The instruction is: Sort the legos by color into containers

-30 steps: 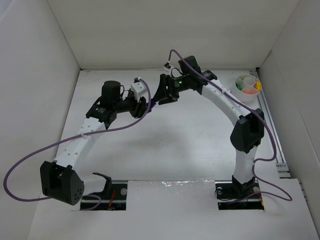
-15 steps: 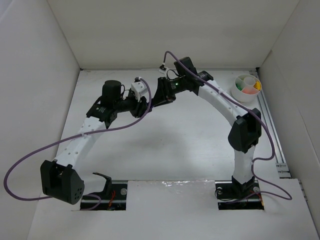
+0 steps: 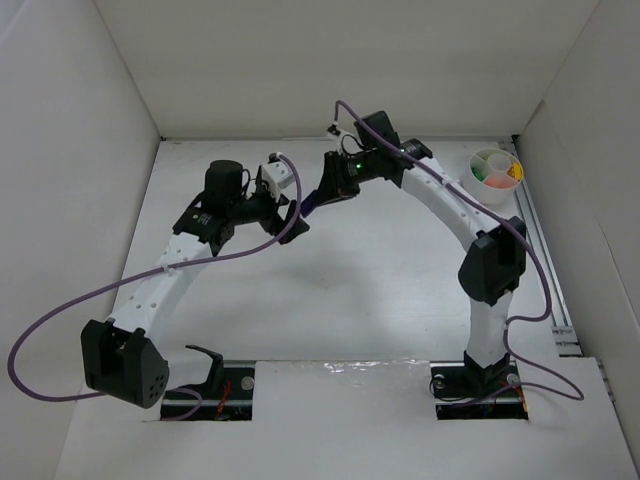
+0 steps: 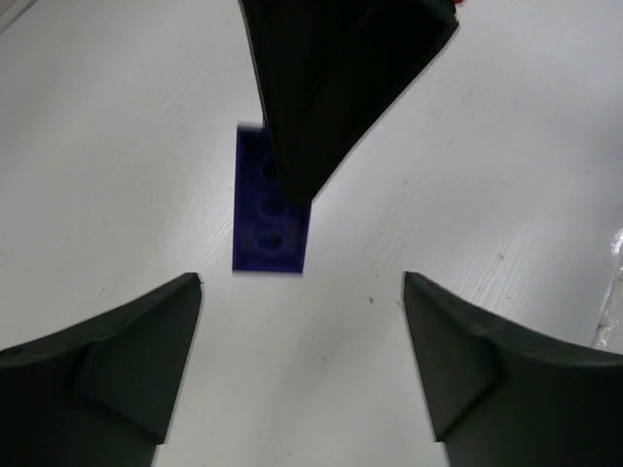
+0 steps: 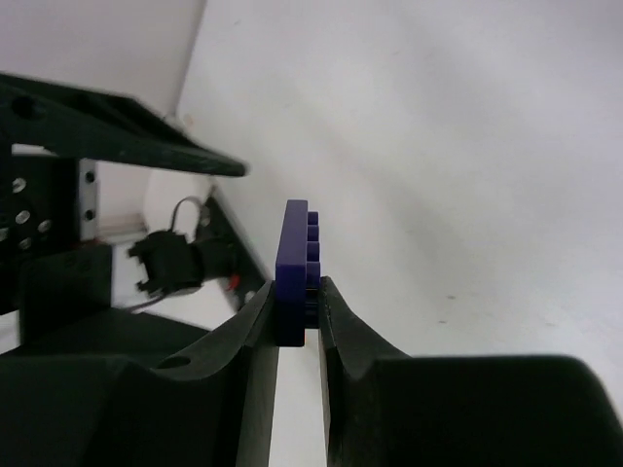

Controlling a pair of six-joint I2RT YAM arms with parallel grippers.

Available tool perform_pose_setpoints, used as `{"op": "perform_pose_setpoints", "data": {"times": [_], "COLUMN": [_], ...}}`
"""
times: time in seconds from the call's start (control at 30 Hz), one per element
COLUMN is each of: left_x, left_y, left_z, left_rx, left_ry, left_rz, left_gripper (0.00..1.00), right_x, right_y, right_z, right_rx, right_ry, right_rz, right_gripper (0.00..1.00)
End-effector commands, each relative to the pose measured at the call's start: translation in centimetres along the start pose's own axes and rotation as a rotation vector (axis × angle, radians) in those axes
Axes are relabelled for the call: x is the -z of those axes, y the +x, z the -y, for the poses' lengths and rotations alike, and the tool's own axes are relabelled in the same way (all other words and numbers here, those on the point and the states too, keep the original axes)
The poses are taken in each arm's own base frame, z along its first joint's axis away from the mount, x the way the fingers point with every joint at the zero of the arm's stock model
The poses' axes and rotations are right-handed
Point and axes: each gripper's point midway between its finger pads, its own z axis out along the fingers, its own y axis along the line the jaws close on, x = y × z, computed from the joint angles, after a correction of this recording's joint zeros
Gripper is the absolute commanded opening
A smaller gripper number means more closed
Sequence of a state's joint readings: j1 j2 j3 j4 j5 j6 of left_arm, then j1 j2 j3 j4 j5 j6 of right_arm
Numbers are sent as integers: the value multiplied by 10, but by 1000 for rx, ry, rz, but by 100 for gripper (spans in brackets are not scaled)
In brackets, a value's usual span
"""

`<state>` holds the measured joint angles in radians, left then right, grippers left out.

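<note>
White walls box in the table on three sides, and a purple cable loops off each arm. I count one cup, far right by the wall, with green, orange and yellow showing in its wedges, and one blue brick. My right claw has closed on that brick, pinching its lower end edge-up between both fingers. My left claw faces it nose to nose, jaws wide, gripping nothing. The brick sits just beyond its tips, partly hidden behind a right finger. Cup and brick are well apart.
</note>
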<state>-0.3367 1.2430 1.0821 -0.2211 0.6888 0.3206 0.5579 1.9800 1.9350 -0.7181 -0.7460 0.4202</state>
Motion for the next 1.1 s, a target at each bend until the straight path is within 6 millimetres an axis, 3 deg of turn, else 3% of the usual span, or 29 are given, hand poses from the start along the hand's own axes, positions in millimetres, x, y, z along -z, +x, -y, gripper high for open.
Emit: {"op": "perform_pose_setpoints", "data": {"times": [0.0,0.03,0.1,0.13,0.2,0.23,0.33,0.37,0.43,0.5,0.7,0.8,0.83,0.9,0.93,1.07], "left_x": [8,8,11,11,12,11,6,8,5,6,1,-9,-9,-15,-16,-17], "left_y": [-26,-22,-23,-22,-23,-23,-12,-20,-12,-18,0,11,6,9,6,9], "left_z": [0,-2,-9,-11,-17,-23,-37,-41,-48,-55,-72,-73,-75,-79,-80,-82], "left_rx": [-27,-21,-25,-13,17,20,69,64,78,83,200,221,218,230,237,255], "left_ry": [-24,-36,-79,-94,-136,-158,-220,-238,-262,-285,-303,-277,-277,-273,-275,-273], "left_rz": [54,44,41,38,39,32,-11,-5,-58,-74,-112,-142,-138,-157,-152,-156], "left_gripper": [88,100,100,100,100,100,100,100,100,100,100,100,100,100,100,100], "right_x": [57,78,112,141,181,217,274,302,324,354,397,399,413,415,424,425], "right_y": [-44,-56,-70,-80,-92,-99,-109,-109,-110,-108,-95,-86,-80,-71,-70,-69], "right_z": [27,51,76,109,130,159,188,210,233,254,301,318,324,338,338,350], "right_rx": [93,59,52,9,27,2,6,-39,-59,-97,-156,-177,-199,-231,-236,-244], "right_ry": [182,238,324,420,528,649,791,861,912,987,1185,1221,1246,1255,1263,1271], "right_rz": [194,243,313,369,444,507,592,627,632,658,659,614,625,605,618,606], "right_gripper": [3,3,3,3,3,3,3,3,3,3,3,3,3,3,3,3]}}
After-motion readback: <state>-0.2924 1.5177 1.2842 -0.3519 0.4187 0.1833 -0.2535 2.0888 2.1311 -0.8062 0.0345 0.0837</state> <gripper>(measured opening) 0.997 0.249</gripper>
